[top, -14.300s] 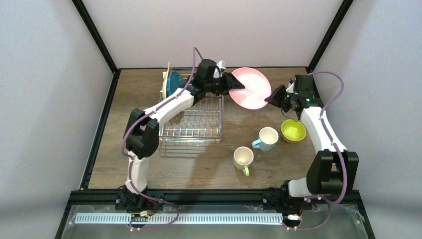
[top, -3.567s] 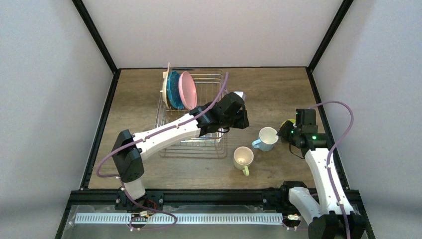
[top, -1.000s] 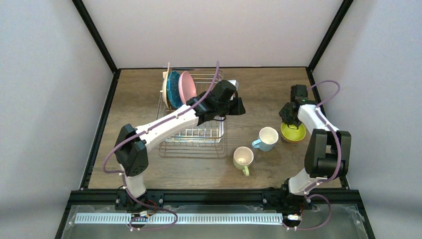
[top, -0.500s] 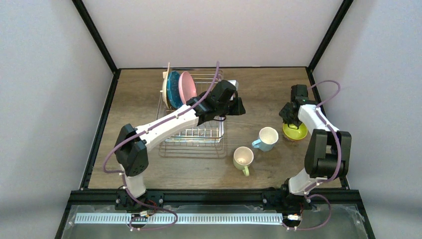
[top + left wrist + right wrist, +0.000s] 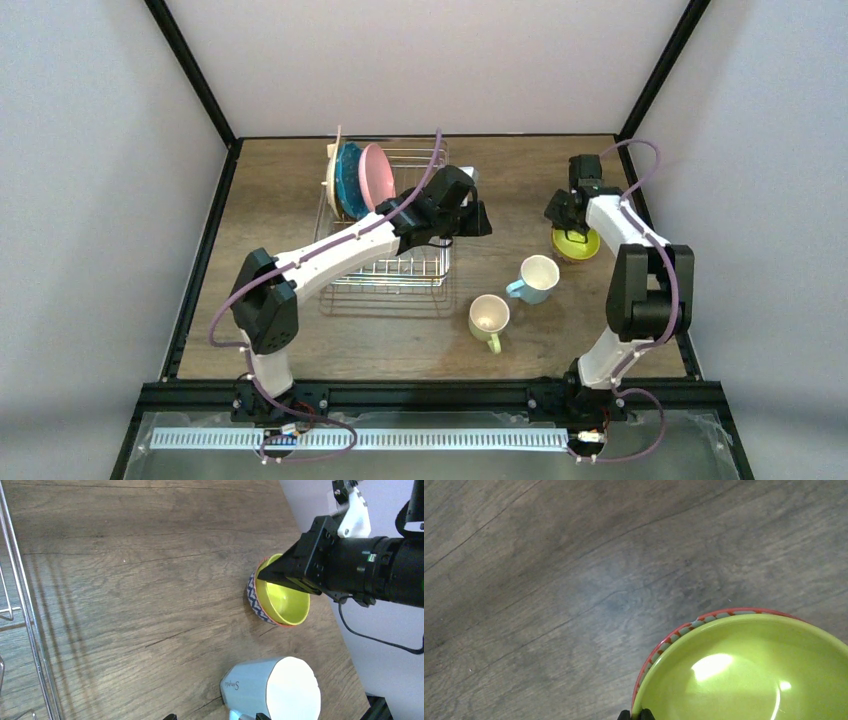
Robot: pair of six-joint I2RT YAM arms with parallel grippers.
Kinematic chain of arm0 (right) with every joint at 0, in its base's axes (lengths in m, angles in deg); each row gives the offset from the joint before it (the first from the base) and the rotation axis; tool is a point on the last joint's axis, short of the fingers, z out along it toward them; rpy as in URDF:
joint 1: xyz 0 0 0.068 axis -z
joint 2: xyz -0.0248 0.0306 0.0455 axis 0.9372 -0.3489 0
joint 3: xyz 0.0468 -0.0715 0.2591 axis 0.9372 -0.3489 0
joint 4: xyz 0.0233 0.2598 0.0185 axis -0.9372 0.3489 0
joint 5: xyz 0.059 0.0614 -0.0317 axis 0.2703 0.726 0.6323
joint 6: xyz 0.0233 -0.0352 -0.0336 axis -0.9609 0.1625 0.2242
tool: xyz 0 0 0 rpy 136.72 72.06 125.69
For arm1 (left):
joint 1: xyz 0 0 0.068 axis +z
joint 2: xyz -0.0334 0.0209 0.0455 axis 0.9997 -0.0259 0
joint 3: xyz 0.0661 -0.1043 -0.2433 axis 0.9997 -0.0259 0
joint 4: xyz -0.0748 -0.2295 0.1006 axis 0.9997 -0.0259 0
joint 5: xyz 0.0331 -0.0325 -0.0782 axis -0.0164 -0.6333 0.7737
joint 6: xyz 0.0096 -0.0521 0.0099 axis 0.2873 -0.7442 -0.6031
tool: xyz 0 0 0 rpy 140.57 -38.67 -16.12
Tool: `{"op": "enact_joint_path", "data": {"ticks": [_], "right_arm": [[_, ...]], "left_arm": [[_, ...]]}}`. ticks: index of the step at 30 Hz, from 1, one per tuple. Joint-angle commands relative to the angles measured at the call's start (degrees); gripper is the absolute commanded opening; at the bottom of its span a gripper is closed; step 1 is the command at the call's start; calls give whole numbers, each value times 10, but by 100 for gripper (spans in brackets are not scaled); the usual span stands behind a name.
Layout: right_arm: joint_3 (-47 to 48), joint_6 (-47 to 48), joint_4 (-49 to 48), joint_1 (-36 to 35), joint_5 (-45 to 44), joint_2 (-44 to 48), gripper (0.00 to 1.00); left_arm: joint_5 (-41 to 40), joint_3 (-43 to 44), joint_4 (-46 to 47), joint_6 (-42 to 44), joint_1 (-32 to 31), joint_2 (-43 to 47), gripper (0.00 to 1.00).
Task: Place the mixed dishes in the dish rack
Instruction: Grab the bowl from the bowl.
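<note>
Lime-inside bowl (image 5: pixel 282 602) sits tilted near the bench's right edge; we see right gripper (image 5: pixel 264 575) clamped on its rim.

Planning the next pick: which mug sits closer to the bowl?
The light-blue mug; the pale yellow-green mug stands farther from the bowl.

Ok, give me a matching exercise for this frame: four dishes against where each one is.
1 pink plate
2 patterned bowl
3 light-blue mug
4 yellow-green mug

a pinched at the rim by the right claw
b on the table, nearest its front edge
c standing on edge in the dish rack
d between bowl and other mug

Pairs: 1-c, 2-a, 3-d, 4-b
</note>
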Motion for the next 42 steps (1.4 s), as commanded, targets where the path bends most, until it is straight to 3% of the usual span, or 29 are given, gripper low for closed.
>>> {"op": "enact_joint_path", "data": {"ticks": [1,14,42], "right_arm": [[28,22,-32,-8,20,-37,1],[160,57,-13,-70,15,-133,1],[194,73,19,-73,26,-60,1]], "left_arm": [[7,-8,2,0,2,-6,89],[1,-5,1,-5,4,-14,89],[-23,19,-3,-49,6,-2,89]]}}
